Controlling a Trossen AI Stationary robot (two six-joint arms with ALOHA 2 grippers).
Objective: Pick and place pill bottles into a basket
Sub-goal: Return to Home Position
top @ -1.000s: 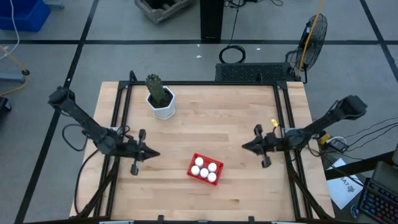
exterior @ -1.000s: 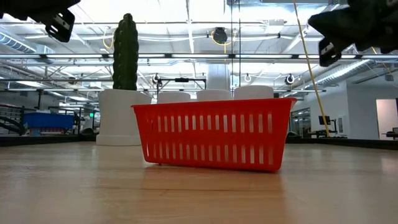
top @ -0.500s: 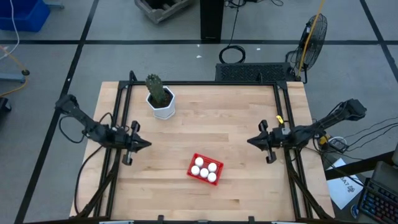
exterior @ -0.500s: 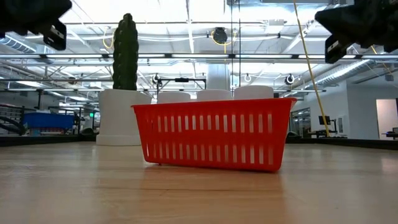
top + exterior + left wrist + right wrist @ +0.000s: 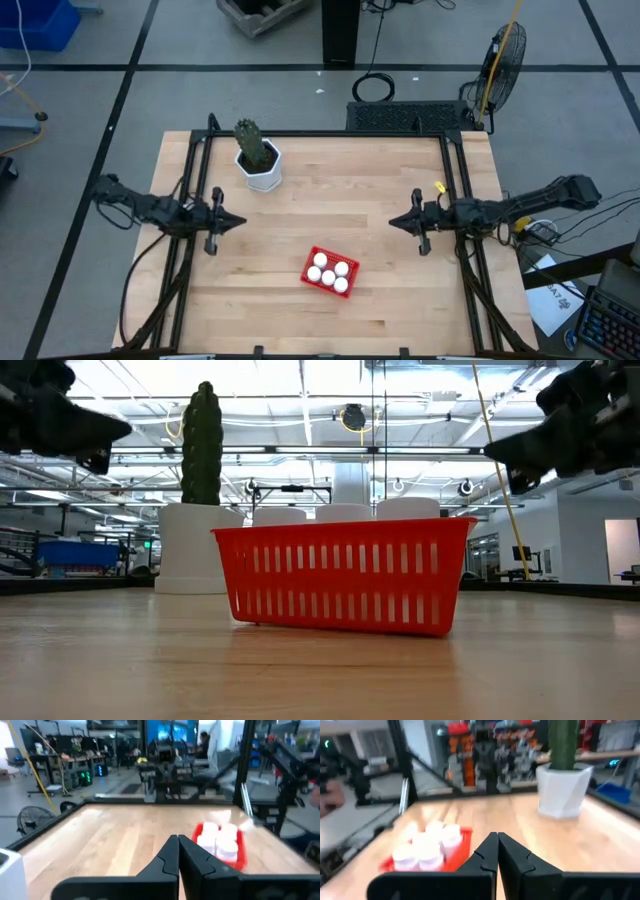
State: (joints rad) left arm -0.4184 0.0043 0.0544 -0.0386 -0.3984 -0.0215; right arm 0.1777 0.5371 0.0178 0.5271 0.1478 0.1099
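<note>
We see five white pill bottles (image 5: 328,277) in the red basket (image 5: 340,585), low in the middle of the high view. Left tool (image 5: 238,222) and right tool (image 5: 393,222) hang mid-left and mid-right over the bench (image 5: 350,190), both pinched closed, holding nothing.

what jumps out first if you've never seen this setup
The red basket on the wooden table holds five white pill bottles. A cactus in a white pot stands farther back on the left. The left end effector and right end effector, both shut, hover on either side.
</note>
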